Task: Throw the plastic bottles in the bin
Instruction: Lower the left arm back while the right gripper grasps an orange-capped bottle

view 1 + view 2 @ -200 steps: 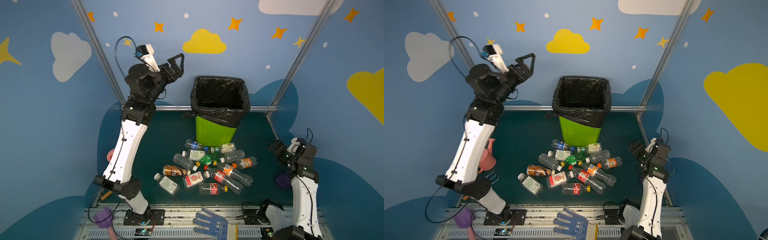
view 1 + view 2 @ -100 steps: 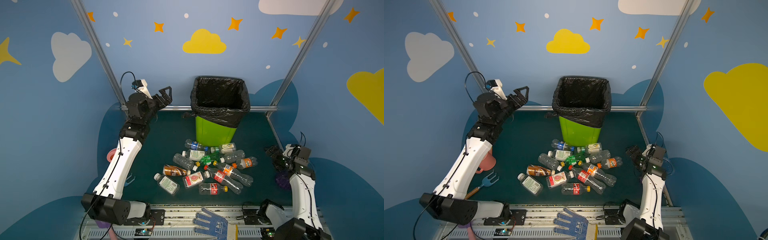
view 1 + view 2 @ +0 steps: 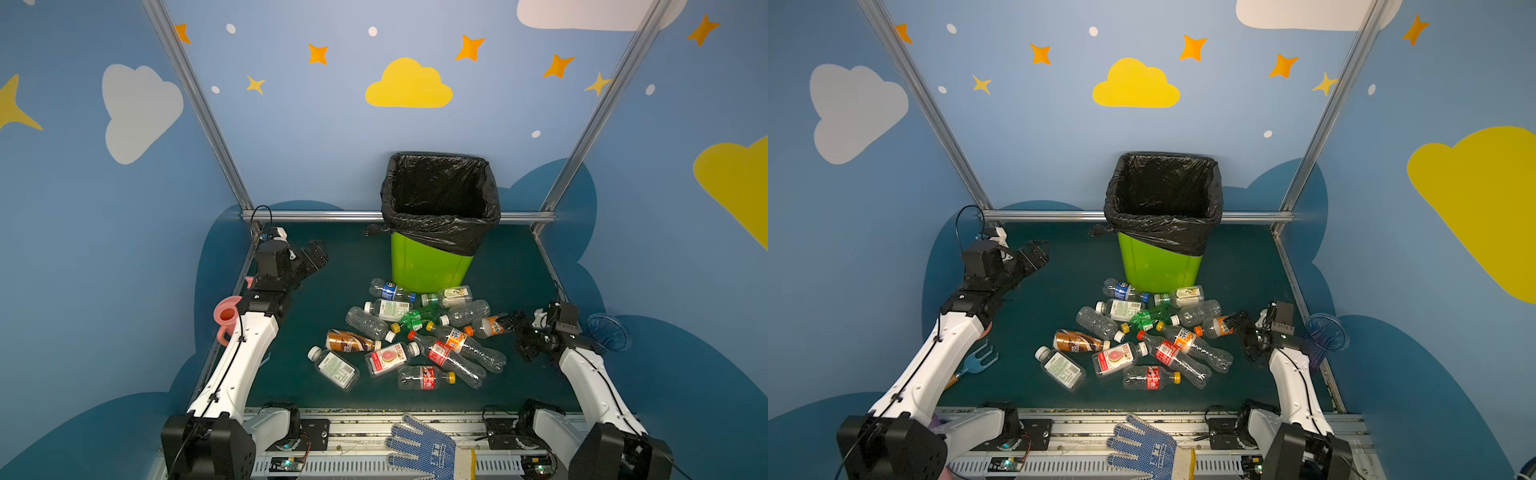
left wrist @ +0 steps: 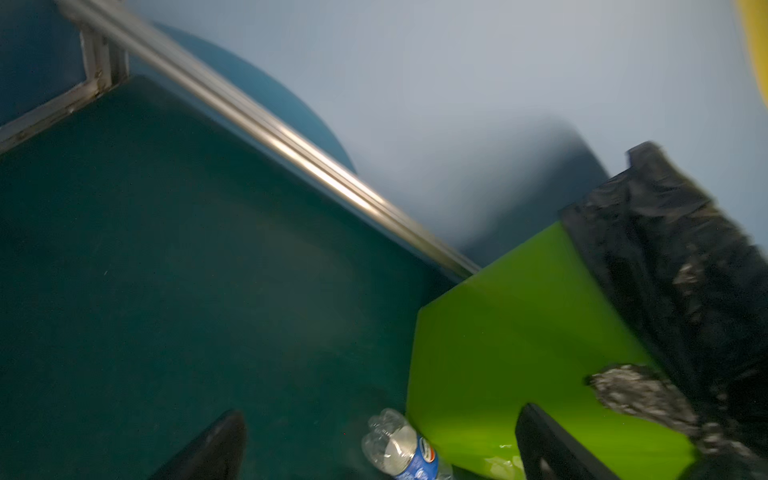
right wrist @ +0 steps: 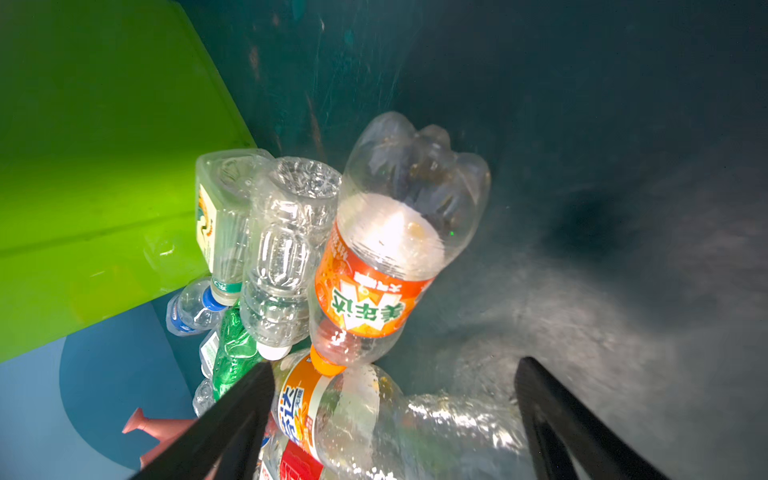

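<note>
bottles (image 3: 419, 332) all piled right in front of the bin (image 3: 428, 266). right gripper (image 5: 395, 365) spread wide just beside the orange-label bottle (image 5: 374, 266), gripping nothing. left gripper (image 4: 380, 412) jaws apart too, off to the bin's left

Even bright light in top views; left wrist view motion-blurred.

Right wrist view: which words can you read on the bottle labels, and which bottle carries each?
"美年达", upside down: orange label of the orange-capped bottle.
"芬达", turned sideways: orange label of the nearest bottle.
Square bottle and red-labelled bottle: print too small or cut off to read.
</note>
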